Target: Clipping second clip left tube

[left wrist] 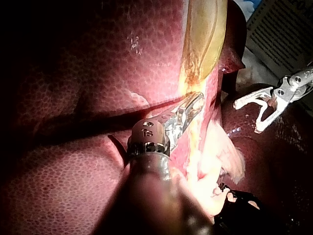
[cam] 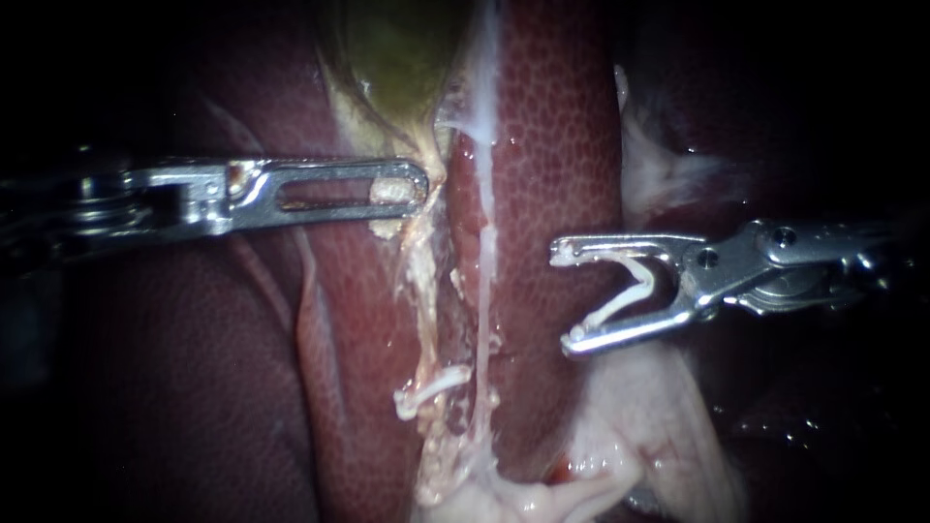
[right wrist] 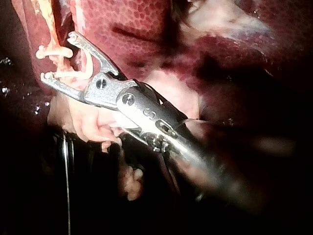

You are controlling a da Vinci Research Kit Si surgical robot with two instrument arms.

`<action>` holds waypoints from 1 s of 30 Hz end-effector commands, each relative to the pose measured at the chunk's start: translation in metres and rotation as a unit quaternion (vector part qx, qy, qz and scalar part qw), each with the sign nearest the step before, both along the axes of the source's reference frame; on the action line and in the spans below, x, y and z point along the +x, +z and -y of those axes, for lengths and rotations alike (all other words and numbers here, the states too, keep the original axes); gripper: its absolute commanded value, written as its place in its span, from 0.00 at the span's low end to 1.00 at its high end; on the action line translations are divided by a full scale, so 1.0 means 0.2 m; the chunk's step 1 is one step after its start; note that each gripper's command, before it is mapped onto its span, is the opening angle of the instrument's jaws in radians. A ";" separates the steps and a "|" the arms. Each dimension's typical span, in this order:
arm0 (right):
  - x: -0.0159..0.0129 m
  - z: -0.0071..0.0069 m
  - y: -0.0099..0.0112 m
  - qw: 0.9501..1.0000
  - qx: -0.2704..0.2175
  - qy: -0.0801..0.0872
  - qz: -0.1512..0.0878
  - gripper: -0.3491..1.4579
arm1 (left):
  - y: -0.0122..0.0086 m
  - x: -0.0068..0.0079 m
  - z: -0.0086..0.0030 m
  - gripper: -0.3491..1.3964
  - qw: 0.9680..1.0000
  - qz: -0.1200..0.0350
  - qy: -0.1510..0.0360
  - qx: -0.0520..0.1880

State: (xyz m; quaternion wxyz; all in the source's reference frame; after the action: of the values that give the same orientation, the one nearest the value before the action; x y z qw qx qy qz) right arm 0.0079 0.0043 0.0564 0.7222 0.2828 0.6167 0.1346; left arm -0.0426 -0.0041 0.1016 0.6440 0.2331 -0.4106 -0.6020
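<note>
Pale and stringy, the left tube [cam: 418, 291] runs down the groove in the liver [cam: 552, 145] and carries one seated clip [cam: 433, 387] low down, so by my reckoning the second is not yet on. The fresh clip [cam: 625, 291] sits spread open in the claw of the right instrument [cam: 565, 298], gripped from both sides and held well apart from the tube, over the liver. The left instrument [cam: 412, 189] has its claw clenched on the lower end of the gallbladder [cam: 397, 48]; what is left is to bring the clip across, straddle the tube and squeeze.
</note>
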 end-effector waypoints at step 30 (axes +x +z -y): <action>0.001 -0.001 0.000 1.000 0.000 0.001 0.000 0.52 | -0.020 0.024 -0.009 0.00 1.000 0.001 -0.009 0.003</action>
State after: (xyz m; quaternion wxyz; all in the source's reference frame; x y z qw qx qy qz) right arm 0.0081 0.0045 0.0565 0.7222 0.2818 0.6169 0.1359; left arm -0.0377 -0.0022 0.0973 0.6374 0.2313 -0.4112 -0.6092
